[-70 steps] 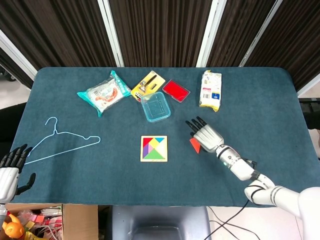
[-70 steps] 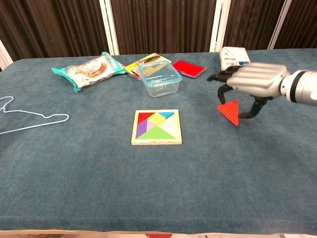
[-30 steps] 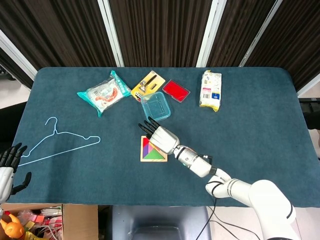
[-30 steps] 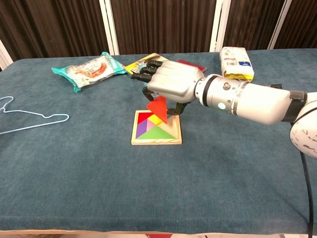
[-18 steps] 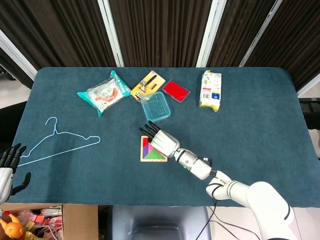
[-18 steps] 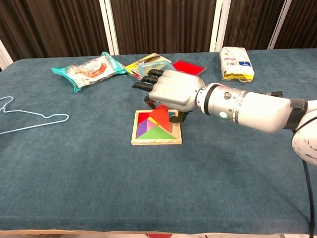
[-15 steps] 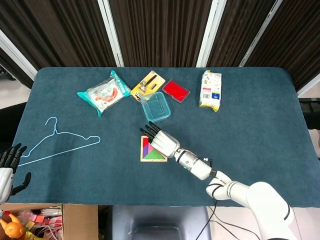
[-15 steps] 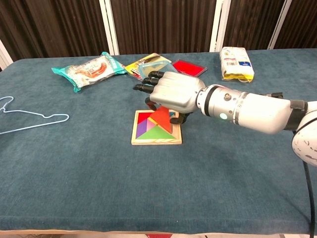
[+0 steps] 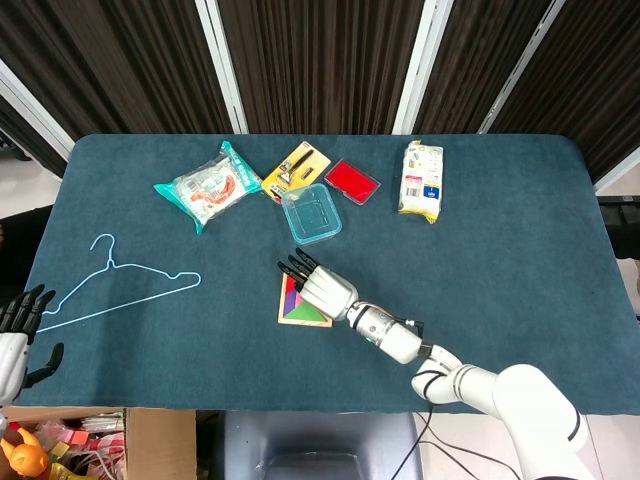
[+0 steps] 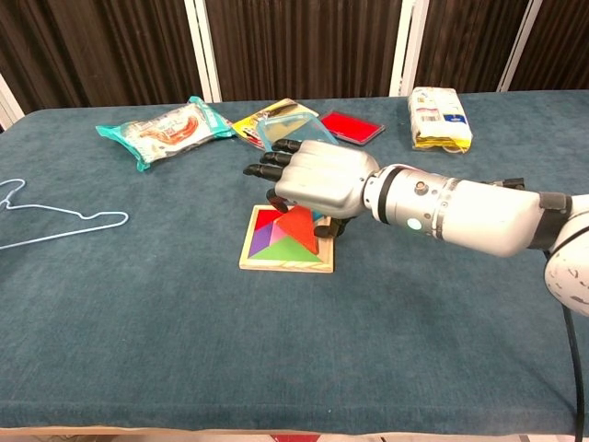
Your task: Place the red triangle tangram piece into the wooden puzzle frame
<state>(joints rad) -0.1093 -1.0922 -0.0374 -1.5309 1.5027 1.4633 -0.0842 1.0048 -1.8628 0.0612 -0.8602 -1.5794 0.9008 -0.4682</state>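
Note:
The wooden puzzle frame point(image 10: 285, 264) lies mid-table with coloured pieces in it; the head view shows only its left part point(image 9: 292, 305). My right hand point(image 10: 322, 180) hovers low over its far right side point(image 9: 322, 287), palm down. Under the palm, the red triangle point(image 10: 296, 226) is pinched between thumb and fingers, its lower edge down at the frame's pieces. Whether it lies flat in its slot is hidden by the hand. My left hand point(image 9: 15, 335) hangs open beyond the table's near left corner, holding nothing.
Behind the frame stand a clear plastic box point(image 10: 290, 129), a red flat pack point(image 10: 352, 126), a yellow packet point(image 10: 253, 118), a teal snack bag point(image 10: 166, 124) and a white packet point(image 10: 437, 118). A light-blue hanger point(image 9: 115, 280) lies at the left. A cardboard box point(image 9: 80, 440) sits below the table edge.
My right hand carried the red triangle from the right of the table to over the frame and lowered it. The frame has slid slightly left. The left hand stayed put.

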